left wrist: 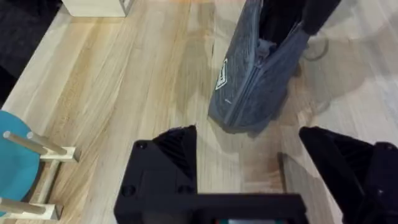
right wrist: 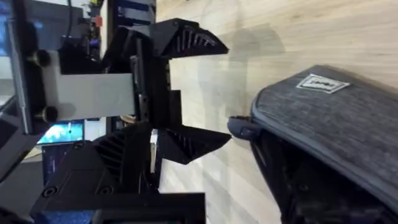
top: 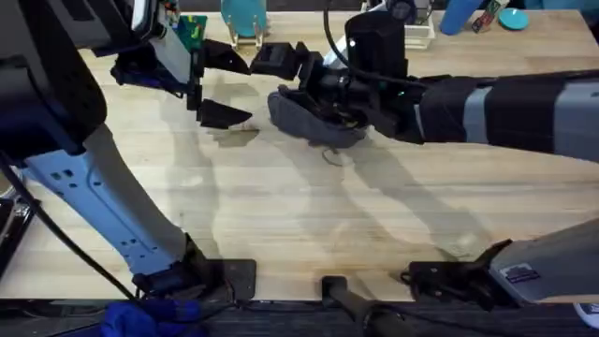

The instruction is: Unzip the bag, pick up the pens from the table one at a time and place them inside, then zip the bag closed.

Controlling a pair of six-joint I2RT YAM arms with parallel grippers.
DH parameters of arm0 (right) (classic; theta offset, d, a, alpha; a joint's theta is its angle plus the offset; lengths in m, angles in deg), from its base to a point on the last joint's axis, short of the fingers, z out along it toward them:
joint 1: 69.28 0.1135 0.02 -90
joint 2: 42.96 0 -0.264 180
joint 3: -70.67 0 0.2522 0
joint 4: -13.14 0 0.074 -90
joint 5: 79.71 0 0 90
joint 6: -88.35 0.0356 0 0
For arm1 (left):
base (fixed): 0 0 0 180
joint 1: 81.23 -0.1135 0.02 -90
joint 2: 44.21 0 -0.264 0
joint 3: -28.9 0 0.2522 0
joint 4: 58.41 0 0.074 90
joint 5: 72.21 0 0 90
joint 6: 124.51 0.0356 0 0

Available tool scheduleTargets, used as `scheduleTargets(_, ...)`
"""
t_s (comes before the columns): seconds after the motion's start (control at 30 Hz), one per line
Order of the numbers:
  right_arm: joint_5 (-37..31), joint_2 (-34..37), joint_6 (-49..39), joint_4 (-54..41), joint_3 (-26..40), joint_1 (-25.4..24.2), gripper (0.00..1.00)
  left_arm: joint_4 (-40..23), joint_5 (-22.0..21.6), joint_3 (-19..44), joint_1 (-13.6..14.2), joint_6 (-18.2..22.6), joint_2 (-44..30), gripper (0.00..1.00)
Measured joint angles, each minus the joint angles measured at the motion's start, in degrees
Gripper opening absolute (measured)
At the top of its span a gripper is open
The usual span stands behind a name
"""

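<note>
- The left gripper (top: 217,86) hangs with its fingers spread and empty, just beside the bag's (top: 314,117) end.
- The right gripper's (top: 348,110) fingers are at the bag's top; they are open.
- The bag (left wrist: 261,74) lies on the table (top: 281,206) at the far middle, its zipper partly parted in the right wrist view.
- Judged step: zipper work. Next, the left fingers should pinch the pull tab (right wrist: 242,127) and draw it along.

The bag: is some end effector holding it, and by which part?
No: the right end effector is open by the bag's upper edge, beside the zipper. The left end effector is open and holds nothing.
</note>
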Motion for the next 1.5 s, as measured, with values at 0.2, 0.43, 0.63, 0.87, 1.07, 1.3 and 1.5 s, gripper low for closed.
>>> scheduleTargets(0.2, 1.6, 0.0, 0.0, 3.7, -0.9, -0.5, 0.996, 0.0, 0.0, 0.0, 0.0, 0.0, 0.0, 0.994)
scheduleTargets(0.43, 3.8, 0.0, 0.0, 8.8, -1.2, -0.5, 0.996, 0.0, 0.0, 0.0, 0.0, 0.0, 0.0, 0.993)
scheduleTargets(0.63, 4.6, -0.1, 0.0, 7.9, -1.2, -0.5, 0.996, 0.0, 0.0, 0.0, 0.0, 0.0, 0.0, 0.993)
scheduleTargets(0.87, 5.5, -1.9, 0.0, 2.6, -1.2, -1.7, 0.996, 0.0, 0.0, 0.0, 0.0, 0.0, 0.0, 0.994)
scheduleTargets(1.07, 6.4, -2.4, 0.0, 7.1, -1.1, -1.9, 0.997, 0.0, 0.0, 0.0, 0.0, 0.0, 0.0, 0.994)
scheduleTargets(1.3, 7.4, -4.7, -2.4, 8.1, -1.0, -1.9, 0.996, 0.0, 0.0, 0.0, 0.0, 0.0, 0.0, 0.994)
scheduleTargets(1.5, 7.7, -9.2, -8.2, 5.0, -0.7, -1.9, 0.997, 0.0, 0.0, 0.0, 0.0, 0.0, 0.0, 0.993)
